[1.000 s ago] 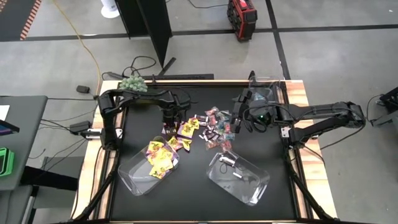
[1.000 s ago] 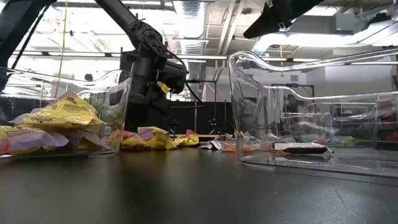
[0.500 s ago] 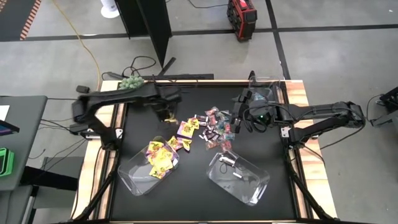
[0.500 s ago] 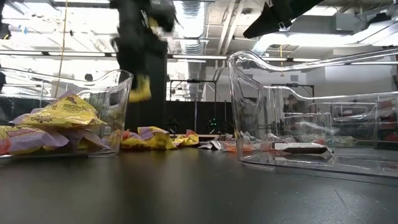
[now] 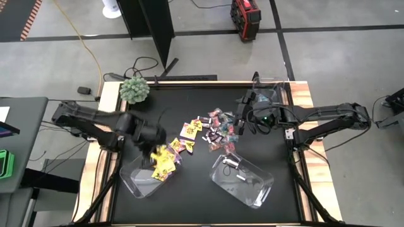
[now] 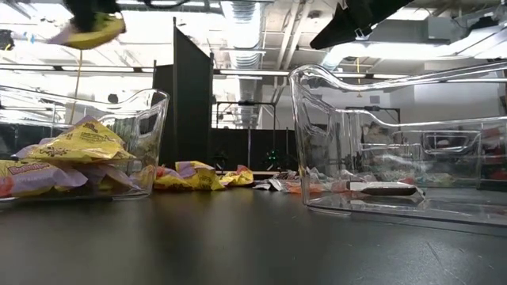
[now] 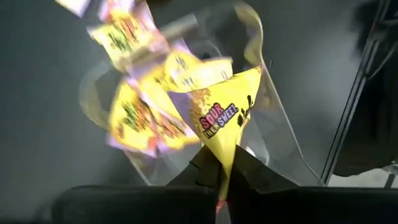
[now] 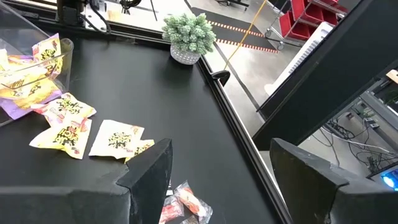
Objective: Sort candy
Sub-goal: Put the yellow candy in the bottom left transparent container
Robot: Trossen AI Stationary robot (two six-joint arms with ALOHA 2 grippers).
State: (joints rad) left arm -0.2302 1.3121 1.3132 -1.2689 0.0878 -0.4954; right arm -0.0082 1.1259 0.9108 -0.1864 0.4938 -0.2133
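Yellow packet (image 7: 225,111): pinched by one corner between the left gripper's fingers, hanging up above the left bin; it showed high in the low view too (image 6: 89,32).
Left gripper (image 5: 151,142): clamped on that yellow packet, poised over the far edge of the left bin, the arm reaching in from the table's left side.
Left bin (image 5: 136,180): clear plastic, near-left on the black table (image 5: 189,202), and already carrying a heap of yellow packets (image 5: 162,165).
Green ball plant (image 5: 134,89): sat at the far-left corner, well apart from the action.
Loose pile (image 5: 211,131): mid-table, yellow packets on its left side, teal-and-pink wrappers and dark mini bars on its right, all lying flat between the two arms.
Right bin (image 5: 243,180): clear, near and right of centre, with a couple of dark mini bars (image 5: 232,164) inside.
Right gripper (image 5: 243,120): fingers spread wide, holding nothing, waiting just right of the loose pile at the far side.
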